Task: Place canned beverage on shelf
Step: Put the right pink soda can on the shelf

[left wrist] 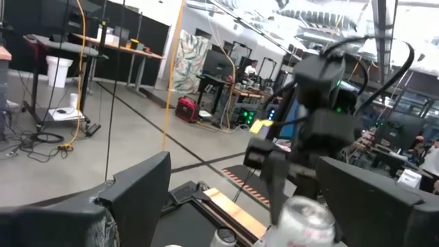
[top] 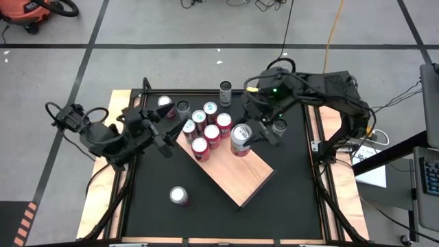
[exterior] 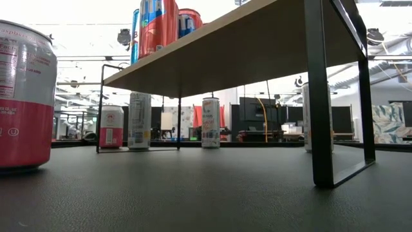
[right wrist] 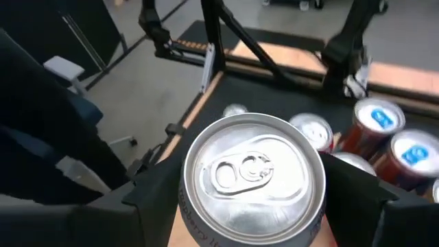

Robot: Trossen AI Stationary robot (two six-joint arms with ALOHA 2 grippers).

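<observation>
The right gripper (top: 247, 139) squeezes a can (top: 240, 138) tight, upright over the shelf (top: 241, 180) near its edge. The shelf's other end is bare wood. The left gripper (top: 159, 130) waits wide open beside the shelf, holding nothing.

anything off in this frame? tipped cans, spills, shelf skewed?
Only the shelf looks odd: it sits diagonal to the table edges. Cans look upright, no spills visible. The right gripper holds a can over the shelf.
</observation>
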